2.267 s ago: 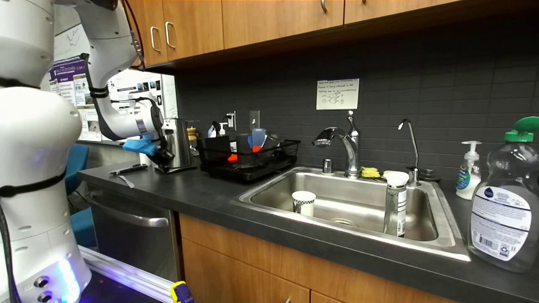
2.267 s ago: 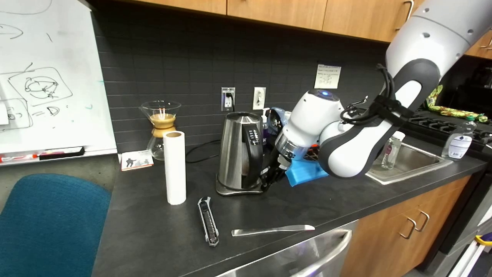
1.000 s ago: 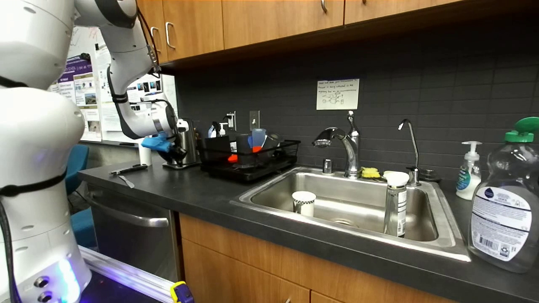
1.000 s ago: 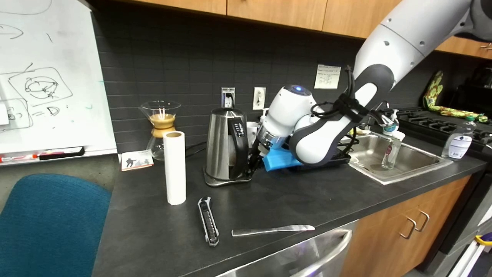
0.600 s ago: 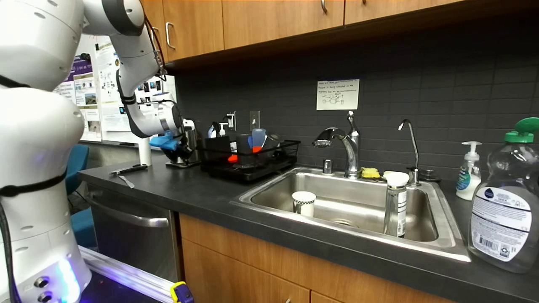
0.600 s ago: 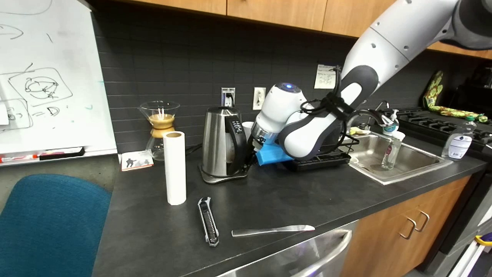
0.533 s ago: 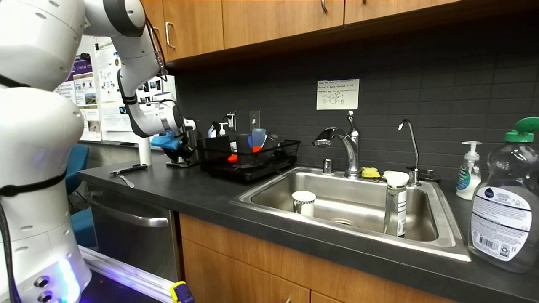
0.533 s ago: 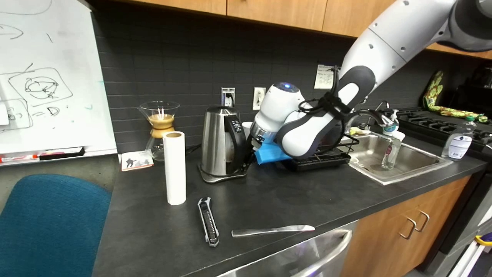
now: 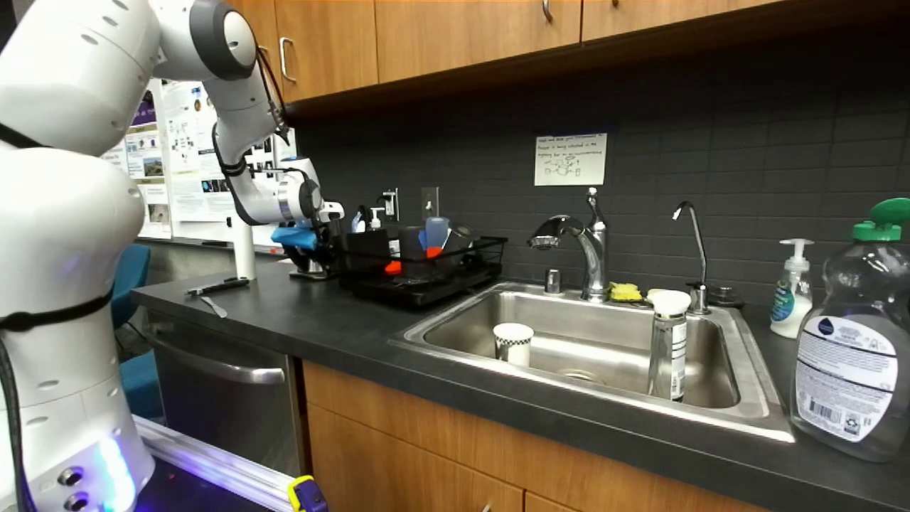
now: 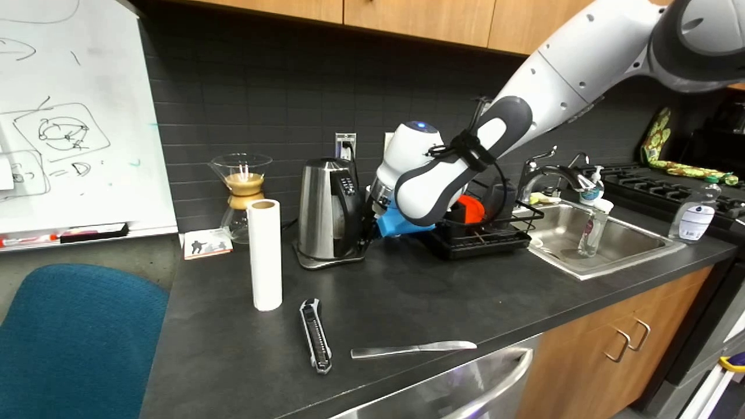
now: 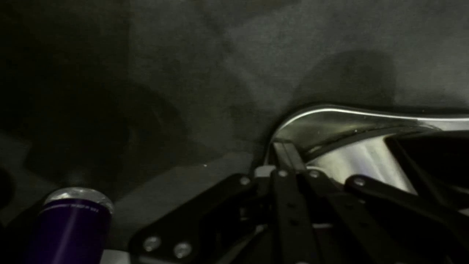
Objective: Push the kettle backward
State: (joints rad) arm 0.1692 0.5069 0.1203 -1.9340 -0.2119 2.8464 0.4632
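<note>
The shiny steel kettle [image 10: 316, 218] stands upright on its base on the dark counter, near the back wall. Its dark handle [image 10: 347, 209] faces the arm. In an exterior view the arm hides most of it and its base [image 9: 313, 274] shows. My gripper [image 10: 366, 233] is low at the handle side of the kettle. In the wrist view the gripper [image 11: 288, 154] has its fingertips together, with nothing between them, over the corner of the kettle's base [image 11: 329, 123]. The fingertips appear to be at the base; exact contact is hard to tell.
A glass carafe [image 10: 244, 183] and white roll [image 10: 265, 256] stand left of the kettle. A utility knife [image 10: 316, 336] and table knife [image 10: 413, 349] lie in front. The black dish rack [image 10: 483, 247] is to the right. A purple can [image 11: 69, 227] shows in the wrist view.
The kettle has slid back toward the wall and left in an exterior view, staying upright. My gripper has moved along with it, at its handle side. The other items look unmoved.
</note>
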